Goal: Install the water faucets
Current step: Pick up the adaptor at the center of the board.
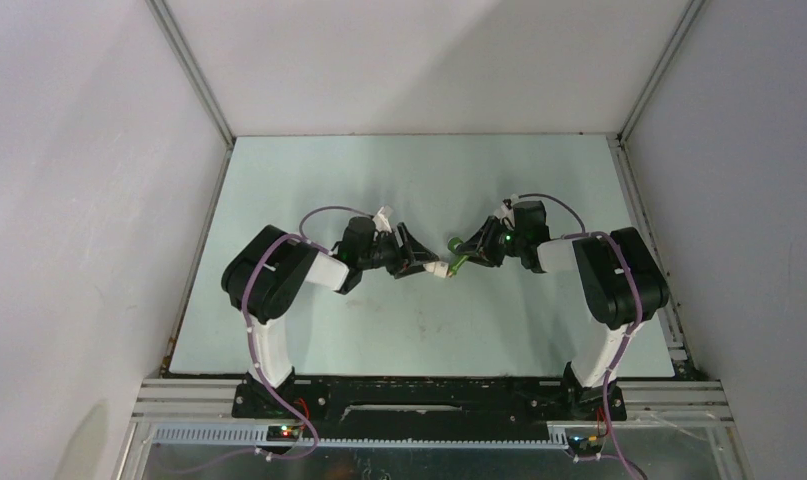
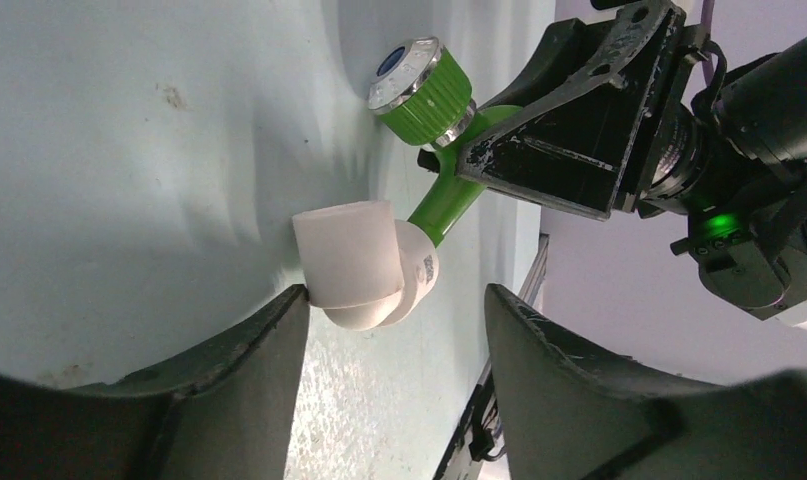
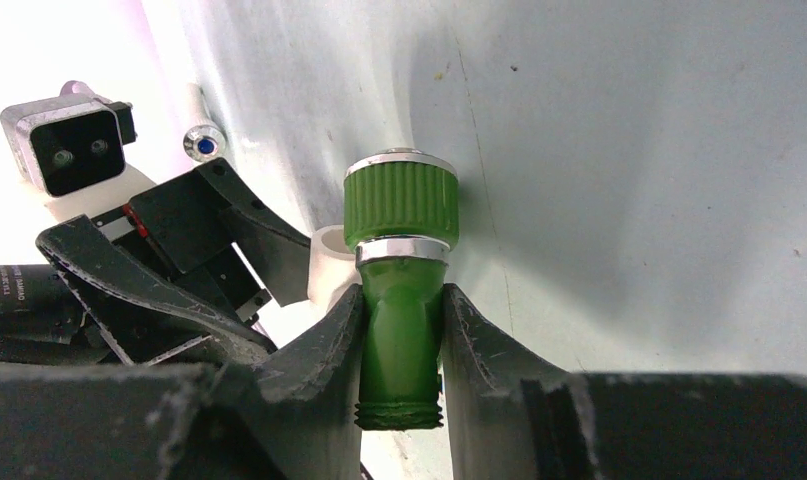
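Note:
My right gripper (image 3: 401,300) is shut on the body of the bright green faucet (image 3: 401,200) and holds it above the table, knob away from the fingers. In the left wrist view the green faucet (image 2: 434,100) has its stem set into a stubby white elbow fitting (image 2: 349,255). My left gripper (image 2: 394,300) is open, jaws wide apart. The fitting sits just past its fingertips and touches the left finger (image 2: 279,330). From above, both grippers (image 1: 424,265) (image 1: 476,250) meet at mid-table. A small white tap with a silvery knob (image 3: 201,142) lies on the table behind.
The pale green table mat (image 1: 419,330) is bounded by white walls and metal rails on three sides. The left arm's wrist and camera block (image 3: 69,150) fill the left of the right wrist view.

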